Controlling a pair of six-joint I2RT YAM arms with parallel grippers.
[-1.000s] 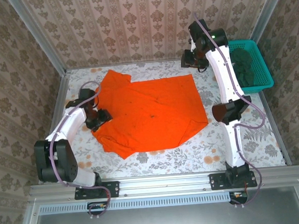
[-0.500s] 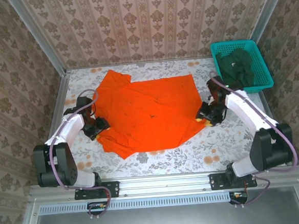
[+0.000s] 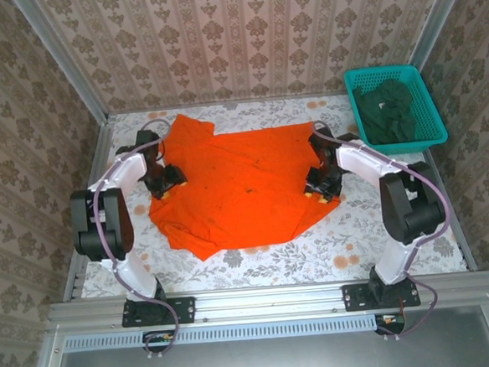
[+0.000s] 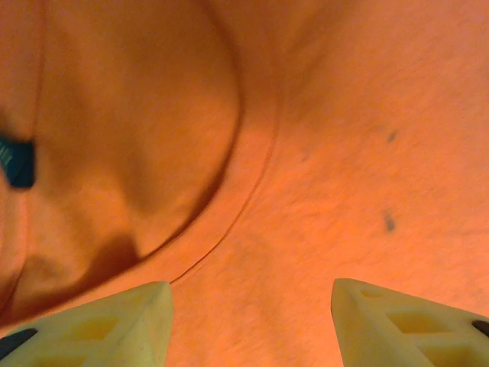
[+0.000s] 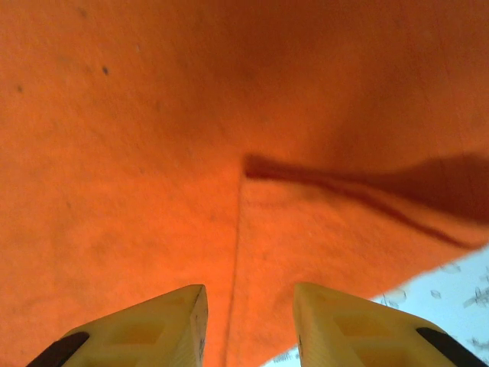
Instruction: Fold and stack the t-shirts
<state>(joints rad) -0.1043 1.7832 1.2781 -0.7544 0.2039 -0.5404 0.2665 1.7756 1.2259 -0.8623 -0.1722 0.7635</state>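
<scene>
A bright orange short-sleeved fabric t-shirt (image 3: 244, 183) lies spread open across the middle of the floral-patterned tabletop (image 3: 316, 246). One sleeve reaches toward the far left corner and the other bunches unevenly toward the near edge.

At the far right corner stands a teal plastic mesh basket (image 3: 379, 70). Dark green crumpled t-shirts (image 3: 390, 110) are heaped inside it, well apart from the orange one.

The left fingers (image 3: 164, 179) sit low on the shirt's left edge, on the side toward the left edge of the tabletop. From the left wrist, these pale yellow fingers (image 4: 114, 325) stand wide apart with nothing between them. They hang just over the orange cloth (image 4: 344, 153), where a curved seam runs past a shadowed fold. A small blue tag (image 4: 15, 160) peeps out at the side.

The right fingers (image 3: 319, 187) are down on the shirt's right edge, near its pointed corner. From the right wrist, those fingers (image 5: 153, 329) are apart too, with a narrower gap. They straddle a straight seam in the orange fabric (image 5: 114, 153) without pinching it. A doubled-over flap of cloth lies just beyond them, and a sliver of tabletop (image 5: 458, 298) shows past the shirt's edge.
</scene>
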